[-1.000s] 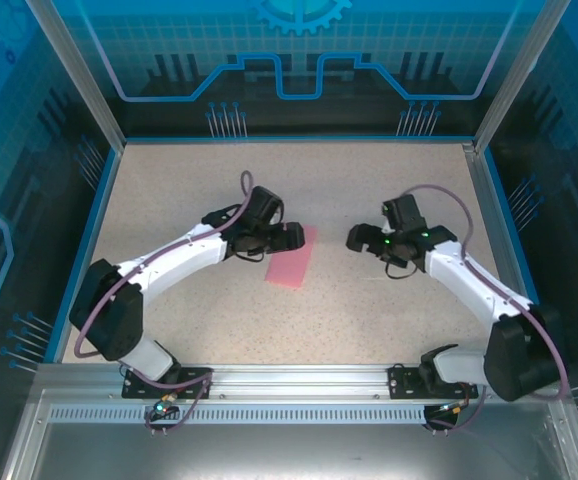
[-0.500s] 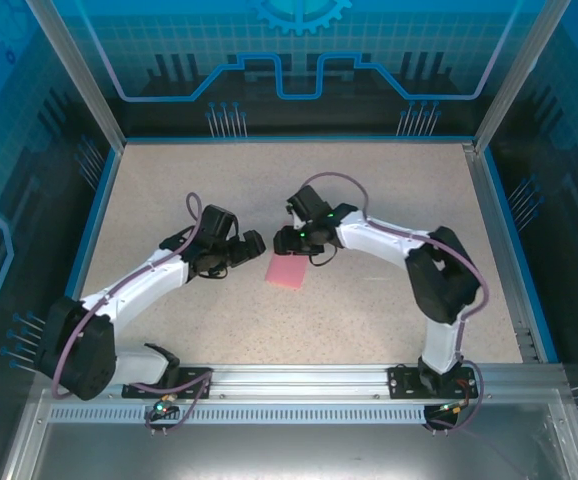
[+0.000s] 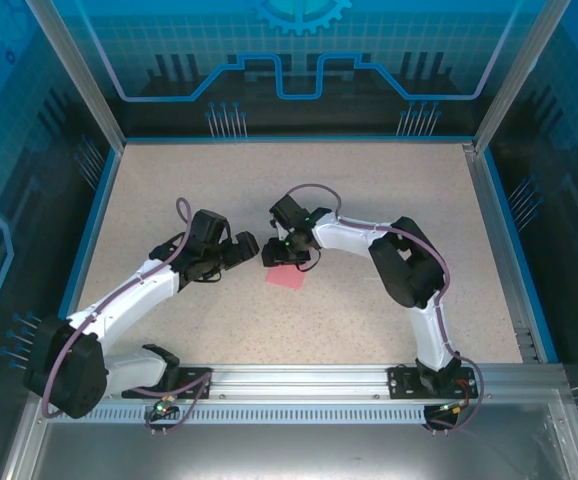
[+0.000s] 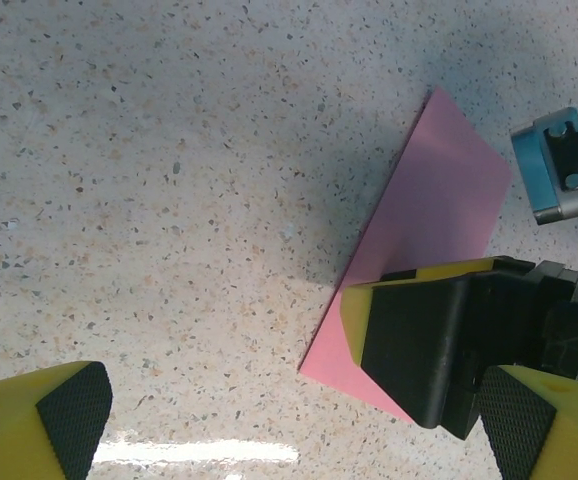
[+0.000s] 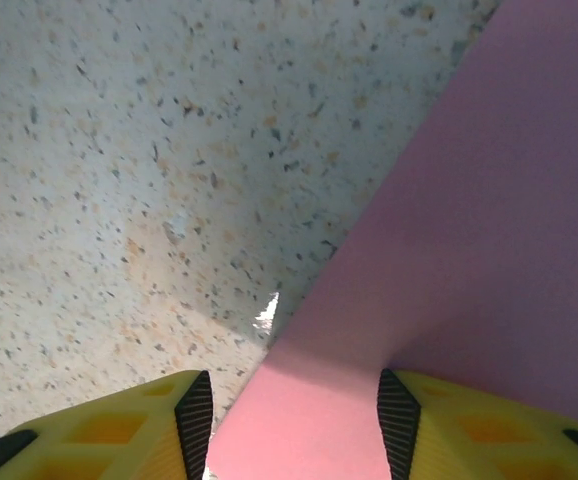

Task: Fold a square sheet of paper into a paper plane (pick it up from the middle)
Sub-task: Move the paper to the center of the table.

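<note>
The pink paper (image 3: 287, 277) lies flat on the speckled table as a folded strip, not a full square sheet of paper and not a plane shape. My right gripper (image 3: 272, 257) is down over its far left end, covering that part from above. In the right wrist view the jaws (image 5: 294, 420) stand partly apart and straddle the paper's (image 5: 469, 250) left edge, with a wide gap between the pads. My left gripper (image 3: 247, 247) is wide open just left of the paper, holding nothing. Its wrist view shows the paper (image 4: 439, 200) and a right finger (image 4: 419, 340) resting over it.
The speckled table (image 3: 369, 190) is ringed by a blue rim and frame posts (image 3: 494, 100). The right arm's elbow (image 3: 409, 270) bends well to the right of the paper. The two gripper heads sit very near each other. A metal rail (image 3: 299, 375) runs along the near edge.
The right arm swung left across the table onto the paper and its jaws narrowed. The left arm drew back to the left off the paper and opened fully.
</note>
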